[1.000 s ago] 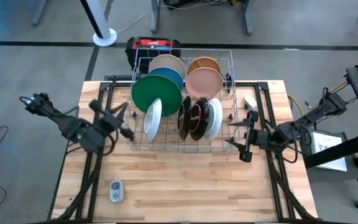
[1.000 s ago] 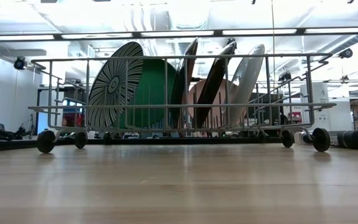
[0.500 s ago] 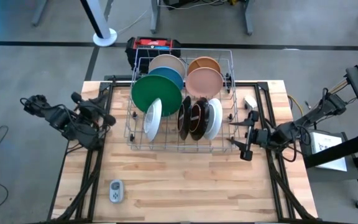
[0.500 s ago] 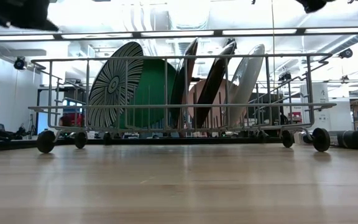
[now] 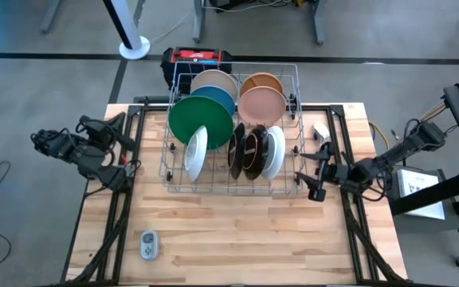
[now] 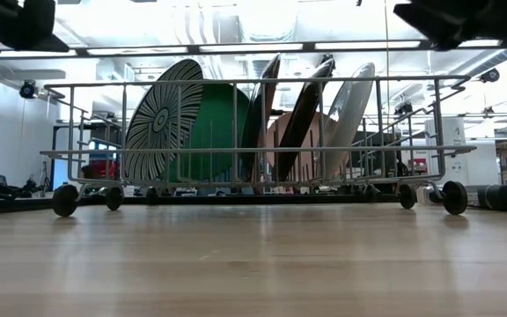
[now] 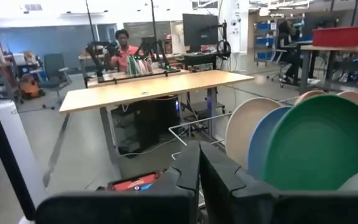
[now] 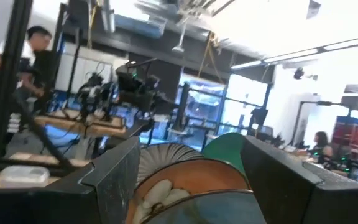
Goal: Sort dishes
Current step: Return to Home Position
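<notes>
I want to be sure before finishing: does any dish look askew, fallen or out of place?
Nothing stands out. All the dishes stand on edge inside the wire rack. The striped plate and a dark plate lean, but the wires hold them. Nothing is spilled.

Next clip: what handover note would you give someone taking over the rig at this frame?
Left gripper: shut, empty, raised to the left of the rack.
Right gripper: open, empty, by the rack's right side.
Dishes: all in view stand on edge in the rack, including the green plate, pink plate and striped plate. None lies on the table.
Done: racking, as far as the views show.
Left: likely only bringing both arms home.
</notes>
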`<state>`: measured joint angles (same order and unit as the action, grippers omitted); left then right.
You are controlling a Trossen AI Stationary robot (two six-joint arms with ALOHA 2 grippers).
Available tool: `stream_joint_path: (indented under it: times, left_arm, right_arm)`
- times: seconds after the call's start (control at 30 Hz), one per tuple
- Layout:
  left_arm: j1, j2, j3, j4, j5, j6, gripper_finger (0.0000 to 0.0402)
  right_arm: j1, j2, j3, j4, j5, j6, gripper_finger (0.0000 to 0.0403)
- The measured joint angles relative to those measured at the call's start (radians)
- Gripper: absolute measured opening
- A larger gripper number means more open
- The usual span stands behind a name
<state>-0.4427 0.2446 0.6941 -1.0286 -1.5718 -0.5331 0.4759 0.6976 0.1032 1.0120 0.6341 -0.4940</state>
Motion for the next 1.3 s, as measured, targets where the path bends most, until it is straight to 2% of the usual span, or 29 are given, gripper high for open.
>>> stream_joint_path:
  times: [0.17, 0.33, 0.4, 0.53, 0.6, 0.77, 0.83, 0.93, 1.1, 1.2, 1.3]
  left_arm:
    - [0.0, -0.03, 0.0, 0.0, 0.0, -0.002, 0.0]
    - [0.0, -0.039, 0.0, 0.004, 0.017, -0.036, 0.0]
    - [0.0, -0.039, 0.0, 0.005, 0.019, -0.02, 0.0]
    - [0.0, -0.037, -0.001, 0.005, 0.019, 0.008, 0.0]
    - [0.0, -0.037, -0.001, 0.005, 0.019, 0.008, 0.0]
    - [0.0, -0.037, -0.001, 0.004, 0.019, 0.008, 0.0]
    - [0.0, -0.037, -0.001, 0.004, 0.019, 0.008, 0.0]
    - [0.0, -0.037, -0.001, 0.004, 0.019, 0.008, 0.0]
    - [0.0, -0.036, -0.001, 0.003, 0.02, 0.008, 0.0]
    - [0.0, -0.035, -0.001, 0.003, 0.019, 0.008, 0.0]
    - [0.0, -0.035, -0.001, 0.003, 0.019, 0.008, 0.0]
  right_arm:
    - [-0.097, 0.031, -0.028, 0.002, -0.133, 0.021, 0.0259]
    - [-0.119, 0.026, -0.096, 0.218, -0.135, -0.053, 0.0237]
    - [-0.119, 0.007, -0.094, 0.233, -0.148, -0.091, 0.0226]
    - [-0.118, -0.003, -0.095, 0.192, -0.097, -0.11, 0.0209]
    - [-0.117, -0.002, -0.095, 0.161, -0.05, -0.036, 0.0203]
    - [-0.117, -0.001, -0.095, 0.096, -0.048, 0.152, 0.0201]
    - [-0.114, -0.006, -0.094, 0.045, -0.009, 0.122, 0.0203]
    - [-0.113, -0.007, -0.093, 0.039, -0.007, 0.07, 0.0208]
    - [-0.112, -0.016, -0.067, 0.067, -0.064, 0.157, 0.0216]
    - [-0.12, -0.069, -0.063, -0.002, -0.115, 0.232, 0.0221]
    - [-0.152, -0.153, -0.061, -0.157, -0.294, 0.252, 0.0226]
